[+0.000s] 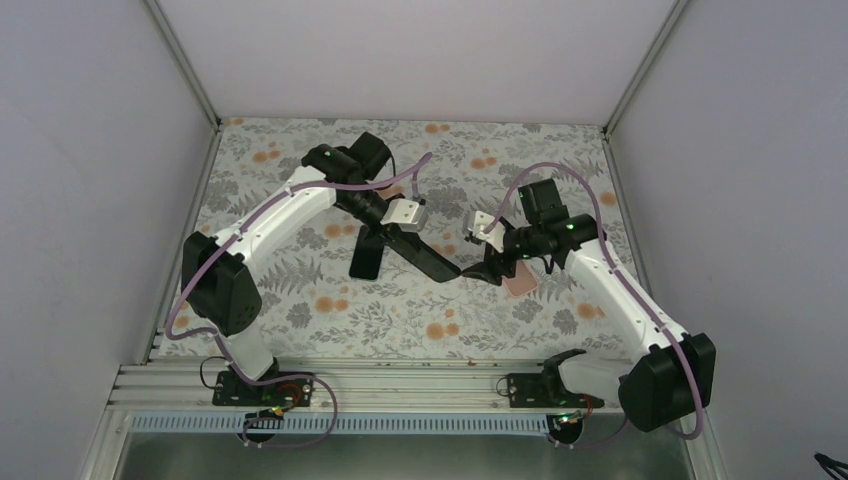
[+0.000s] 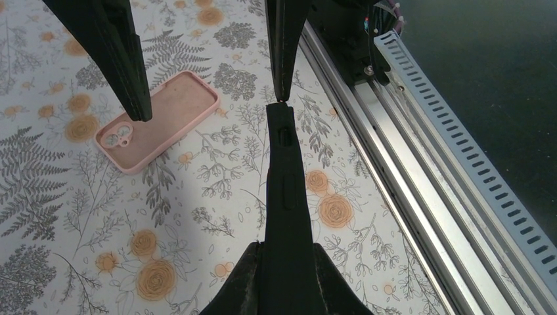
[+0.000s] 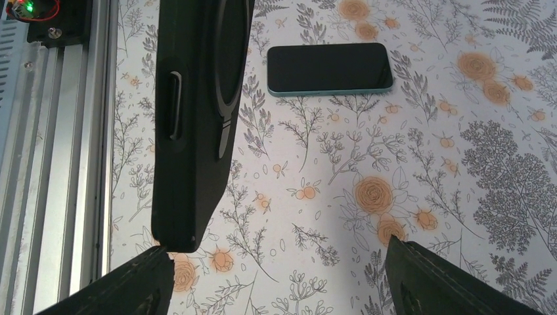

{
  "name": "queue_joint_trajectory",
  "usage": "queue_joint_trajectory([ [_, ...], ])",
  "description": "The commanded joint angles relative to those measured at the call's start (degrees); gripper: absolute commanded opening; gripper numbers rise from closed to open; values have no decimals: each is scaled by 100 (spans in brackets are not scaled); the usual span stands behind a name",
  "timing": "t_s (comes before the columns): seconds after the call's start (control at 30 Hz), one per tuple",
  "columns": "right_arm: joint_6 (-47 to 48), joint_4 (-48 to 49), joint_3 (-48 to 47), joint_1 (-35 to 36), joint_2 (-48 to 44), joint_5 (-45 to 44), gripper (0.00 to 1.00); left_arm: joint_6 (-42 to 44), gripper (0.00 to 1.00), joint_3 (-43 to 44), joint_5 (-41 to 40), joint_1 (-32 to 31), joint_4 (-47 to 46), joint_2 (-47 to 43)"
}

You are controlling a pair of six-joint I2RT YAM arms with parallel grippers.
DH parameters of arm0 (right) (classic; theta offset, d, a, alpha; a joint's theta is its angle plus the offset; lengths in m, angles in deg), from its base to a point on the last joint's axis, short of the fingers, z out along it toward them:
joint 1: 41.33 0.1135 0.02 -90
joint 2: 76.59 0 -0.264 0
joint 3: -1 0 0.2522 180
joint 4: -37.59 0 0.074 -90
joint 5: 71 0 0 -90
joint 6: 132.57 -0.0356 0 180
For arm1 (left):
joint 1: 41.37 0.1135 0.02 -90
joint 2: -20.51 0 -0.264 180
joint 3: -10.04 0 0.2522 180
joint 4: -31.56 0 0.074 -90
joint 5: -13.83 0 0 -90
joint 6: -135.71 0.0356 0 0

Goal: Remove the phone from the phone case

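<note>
My left gripper (image 2: 287,262) (image 1: 408,238) is shut on a black phone case (image 2: 284,177), held edge-on above the table and pointing toward the right arm. In the right wrist view the case (image 3: 197,118) shows its back with a ring and a side cutout. I cannot tell whether a phone sits inside it. My right gripper (image 3: 299,282) (image 1: 490,268) is open, and the case's end sits just at its left fingertip (image 3: 148,279). A dark phone with a teal edge (image 3: 328,67) (image 1: 365,256) lies flat on the table.
An empty pink phone case (image 2: 157,121) (image 1: 521,284) lies open side up on the floral mat, under the right gripper. The aluminium rail (image 2: 394,151) runs along the table's near edge. Grey walls close in the far and side edges.
</note>
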Motion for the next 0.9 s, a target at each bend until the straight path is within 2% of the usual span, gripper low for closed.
queue_joint_trajectory([
  [0.0,48,76,-51,-36,90,155,83,91,2,51,381,12,-53,-118],
  [0.2,245,-185,48,-28,-62,174,83,40,2,15,250,7,-119,-85],
  [0.87,94,-37,110,34,27,248,82,-40,2,62,256,12,-138,-71],
])
